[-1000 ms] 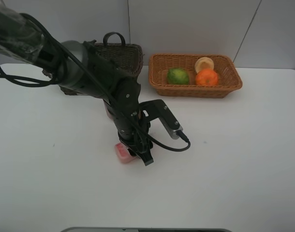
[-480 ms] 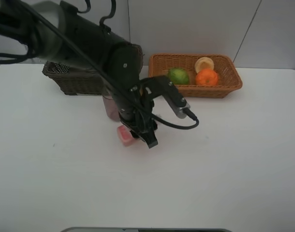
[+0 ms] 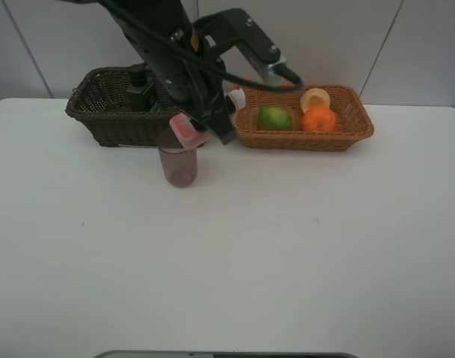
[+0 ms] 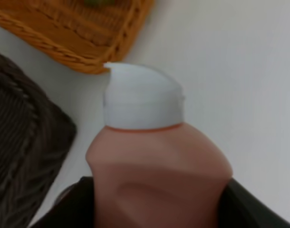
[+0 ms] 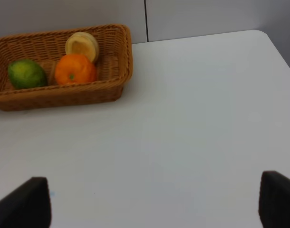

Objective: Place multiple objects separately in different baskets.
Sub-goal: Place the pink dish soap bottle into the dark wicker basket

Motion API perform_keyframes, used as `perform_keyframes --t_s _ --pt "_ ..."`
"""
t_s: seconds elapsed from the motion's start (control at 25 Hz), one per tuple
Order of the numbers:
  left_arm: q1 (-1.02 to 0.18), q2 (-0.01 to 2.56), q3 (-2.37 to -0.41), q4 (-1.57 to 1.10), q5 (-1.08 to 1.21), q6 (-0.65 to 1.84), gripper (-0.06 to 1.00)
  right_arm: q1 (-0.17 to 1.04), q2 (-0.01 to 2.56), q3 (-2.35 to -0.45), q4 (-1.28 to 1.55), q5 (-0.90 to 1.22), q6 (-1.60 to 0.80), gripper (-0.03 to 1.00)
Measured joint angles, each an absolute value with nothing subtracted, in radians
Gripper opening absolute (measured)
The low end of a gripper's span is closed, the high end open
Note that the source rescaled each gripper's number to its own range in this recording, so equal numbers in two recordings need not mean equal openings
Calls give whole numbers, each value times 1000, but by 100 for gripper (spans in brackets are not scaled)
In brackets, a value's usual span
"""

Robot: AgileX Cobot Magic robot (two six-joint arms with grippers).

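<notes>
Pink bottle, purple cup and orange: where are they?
pink bottle (image 4: 159, 166), left wrist view, on its pink body.
purple cup (image 3: 178, 165), exterior high view, on its side wall.
orange (image 3: 318, 119), exterior high view, middle of its peel.

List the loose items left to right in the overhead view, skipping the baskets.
dark green pump bottle → mauve cup → green citrus → orange. Left out: the held pink bottle overlaps the cup, and the pale round fruit sits straight behind the orange.
</notes>
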State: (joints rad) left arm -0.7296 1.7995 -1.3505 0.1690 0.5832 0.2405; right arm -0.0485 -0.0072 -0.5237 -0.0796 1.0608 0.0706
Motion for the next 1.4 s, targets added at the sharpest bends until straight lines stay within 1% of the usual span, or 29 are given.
perform_keyframes --t_s 0.16,0.4,0.68,0.88,1.08,1.4 --pt "-654 1800 -1351 172 471 195 60 -48 -7 -524 -80 1061 71 90" --pt "-554 1806 -1351 173 243 141 60 -48 -7 -524 -80 1061 71 90" --pt "-477 1895 -1351 174 -7 108 60 -48 -7 -524 -80 1061 71 90" --pt "-445 1992 -1351 174 -138 108 60 -48 -7 -524 -80 1061 71 90" --pt "-440 2065 -1351 159 -216 107 60 -48 -7 -524 -80 1061 71 90" --pt "-440 2108 -1349 145 -242 105 60 -48 -7 -524 -80 1061 71 90"
